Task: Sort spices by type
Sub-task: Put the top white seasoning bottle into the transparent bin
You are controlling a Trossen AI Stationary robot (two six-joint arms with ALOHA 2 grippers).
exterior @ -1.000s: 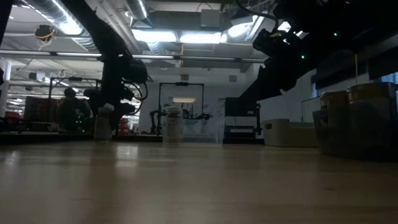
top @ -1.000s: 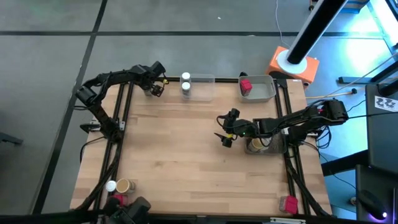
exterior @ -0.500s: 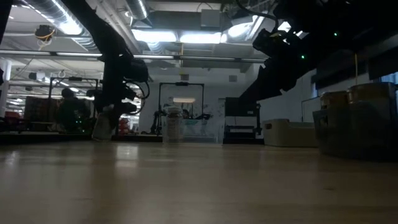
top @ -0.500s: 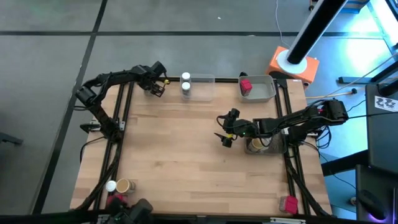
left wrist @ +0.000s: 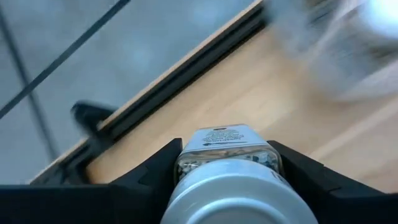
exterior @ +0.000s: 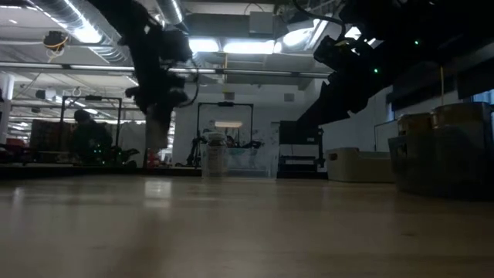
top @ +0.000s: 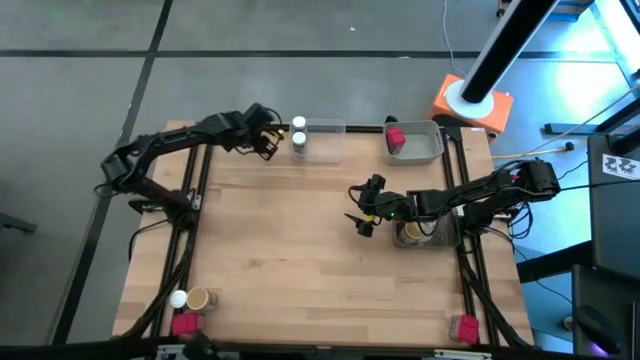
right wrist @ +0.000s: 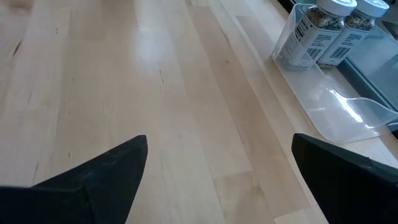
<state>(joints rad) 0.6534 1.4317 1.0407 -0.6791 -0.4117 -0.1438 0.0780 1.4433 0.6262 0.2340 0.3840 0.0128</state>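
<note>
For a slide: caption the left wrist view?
Left tool grips a white-lidded clear spice jar above the wooden table.

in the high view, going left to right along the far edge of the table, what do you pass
left end effector gripping a spice jar → clear tray with two white-lidded jars → grey tray with a red-pink packet

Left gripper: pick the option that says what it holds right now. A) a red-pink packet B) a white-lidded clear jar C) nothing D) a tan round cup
B: in the left wrist view the left gripper has both dark fingers pressed against the sides of a white-lidded clear jar, and the high view shows it carried near the clear tray at the table's far edge.
</note>
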